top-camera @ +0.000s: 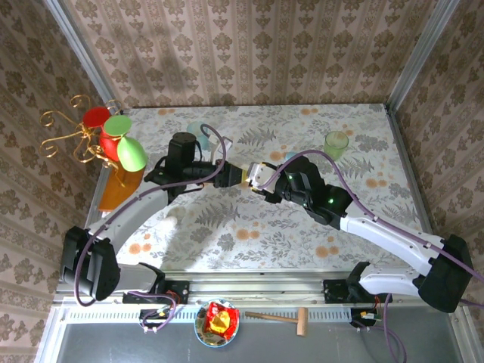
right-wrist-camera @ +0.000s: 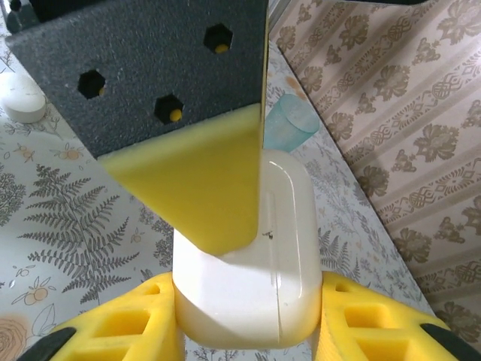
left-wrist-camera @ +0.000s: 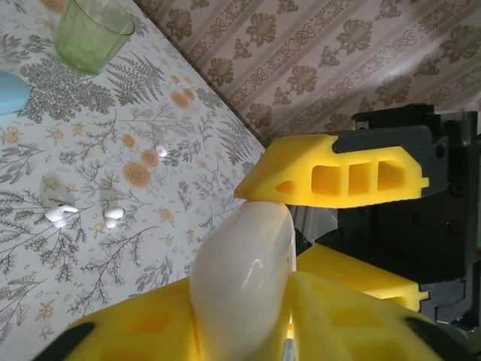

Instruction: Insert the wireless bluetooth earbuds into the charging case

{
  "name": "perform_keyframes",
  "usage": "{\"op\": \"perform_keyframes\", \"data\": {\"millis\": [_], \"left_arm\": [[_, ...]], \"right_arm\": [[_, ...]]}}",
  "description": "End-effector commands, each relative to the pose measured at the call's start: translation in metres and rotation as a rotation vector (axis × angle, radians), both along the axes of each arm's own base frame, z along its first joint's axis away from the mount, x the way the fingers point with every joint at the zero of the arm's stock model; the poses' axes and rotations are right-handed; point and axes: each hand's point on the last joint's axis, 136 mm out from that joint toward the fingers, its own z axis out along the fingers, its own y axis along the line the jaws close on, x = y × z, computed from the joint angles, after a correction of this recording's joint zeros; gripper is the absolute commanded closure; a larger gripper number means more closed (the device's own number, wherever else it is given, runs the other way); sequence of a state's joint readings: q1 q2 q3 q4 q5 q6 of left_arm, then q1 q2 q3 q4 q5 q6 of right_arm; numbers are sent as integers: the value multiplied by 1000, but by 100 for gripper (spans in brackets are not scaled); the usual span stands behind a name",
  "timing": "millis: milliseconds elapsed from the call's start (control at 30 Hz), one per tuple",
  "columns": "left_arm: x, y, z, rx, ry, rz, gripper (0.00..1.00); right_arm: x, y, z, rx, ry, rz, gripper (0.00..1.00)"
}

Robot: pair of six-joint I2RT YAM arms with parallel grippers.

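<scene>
Where the two arms meet above the floral-patterned desk (top-camera: 227, 234), the left hand (left-wrist-camera: 244, 331) and the right hand (right-wrist-camera: 248, 331) both clamp one glossy white rounded plastic charging case (right-wrist-camera: 248, 286), yellow fingers (right-wrist-camera: 128, 331) pressed against its sides. Tiny white plastic earbuds (left-wrist-camera: 60, 214) lie loose on the desk, well apart from the case. A translucent green plastic cup (left-wrist-camera: 92, 34) stands beyond them.

White charging case (right-wrist-camera: 252, 289) between yellow fingers of right tool (right-wrist-camera: 248, 320), teal cup (right-wrist-camera: 289, 124) behind
</scene>
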State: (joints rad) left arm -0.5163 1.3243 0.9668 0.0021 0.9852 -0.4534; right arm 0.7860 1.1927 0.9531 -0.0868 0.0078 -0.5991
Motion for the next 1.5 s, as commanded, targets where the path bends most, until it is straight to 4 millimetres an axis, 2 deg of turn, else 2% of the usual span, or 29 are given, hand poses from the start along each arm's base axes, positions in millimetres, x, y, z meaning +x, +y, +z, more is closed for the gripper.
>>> {"op": "perform_keyframes", "data": {"millis": [0, 133, 167, 233, 333, 400, 467, 533, 633, 833, 1033, 1167, 1267, 1400, 1467], "left_arm": [[-9, 0, 13, -42, -41, -32, 77], [-12, 1, 16, -60, -80, -42, 99], [-12, 2, 17, -64, -106, -43, 100], [-13, 3, 18, -74, -179, -41, 100], [-14, 6, 20, -98, -360, -43, 100], [-18, 7, 27, -134, -509, -50, 100], [-27, 7, 32, -178, -673, -73, 100], [-35, 7, 40, -221, -800, -77, 100], [-37, 7, 44, -234, -846, -95, 100], [-62, 7, 45, -315, -940, -211, 100], [-72, 10, 40, -320, -965, -247, 100], [-74, 11, 42, -321, -992, -248, 100], [-74, 11, 40, -319, -999, -250, 100], [-72, 11, 33, -308, -1035, -241, 100], [-67, 10, 32, -296, -1025, -220, 100]], "right_arm": [[2, 7, 18, 44, -30, 11, 66], [7, 5, 18, 51, -34, -15, 58], [7, 4, 18, 54, -32, -18, 55], [4, 4, 21, 77, -22, -9, 37], [-8, 3, 26, 143, 28, 42, 19], [-16, 2, 33, 204, 75, 81, 12], [-22, 1, 40, 276, 139, 101, 9], [-28, 1, 48, 342, 208, 131, 10], [-33, 0, 57, 412, 279, 159, 11], [-23, -2, 61, 465, 354, 107, 13], [-17, -12, 68, 526, 409, 98, 16], [-7, -20, 67, 538, 409, 56, 16], [-3, -24, 74, 576, 411, 40, 16], [-3, -24, 78, 591, 433, 35, 16], [-7, -23, 78, 589, 442, 51, 13]]}}
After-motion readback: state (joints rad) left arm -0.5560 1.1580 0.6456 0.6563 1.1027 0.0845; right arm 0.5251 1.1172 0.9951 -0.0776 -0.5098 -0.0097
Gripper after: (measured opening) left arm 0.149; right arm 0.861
